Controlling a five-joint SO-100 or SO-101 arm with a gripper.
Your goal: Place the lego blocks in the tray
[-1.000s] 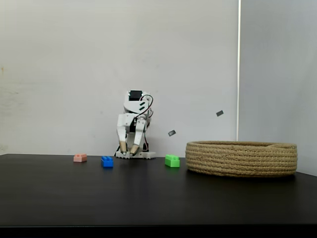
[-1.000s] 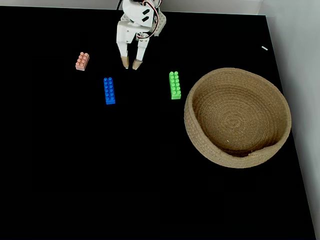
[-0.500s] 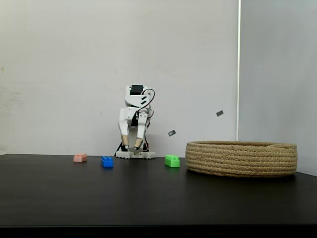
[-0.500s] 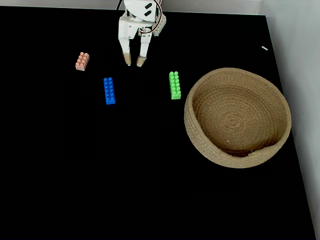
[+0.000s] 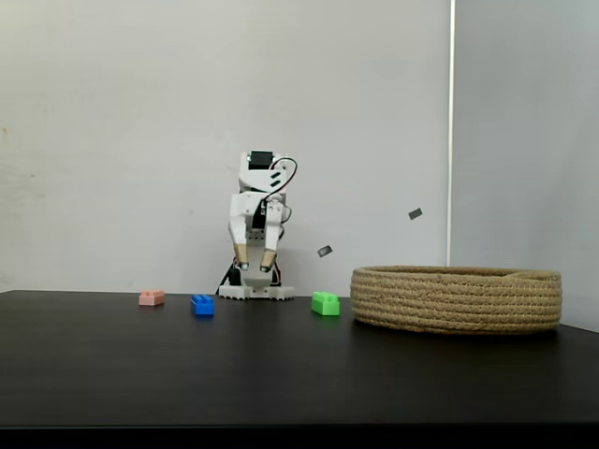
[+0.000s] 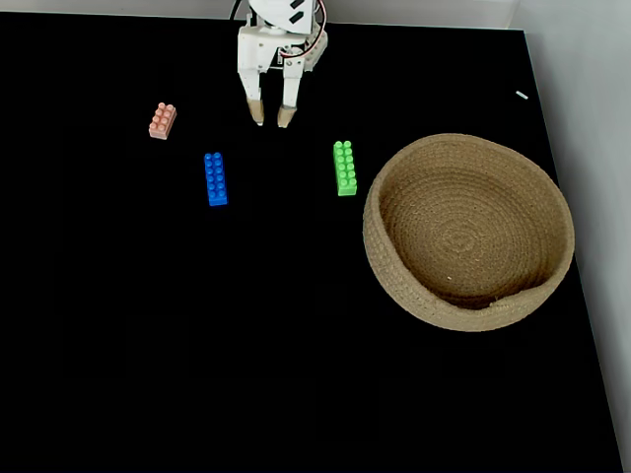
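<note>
Nothing is placed yet. Toward the desk's far left corner lies the pink brick [image 6: 163,120], then the blue brick [image 6: 215,178]; my claw [image 6: 273,120] hangs released and empty near the far edge; next the green brick [image 6: 344,168], beside the empty tray [image 6: 469,302] by the right edge.

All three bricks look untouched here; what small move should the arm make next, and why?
Probably reach out and down toward the green brick: the gripper hangs open and empty near the base, the basket holds nothing, and green lies nearest it.
</note>
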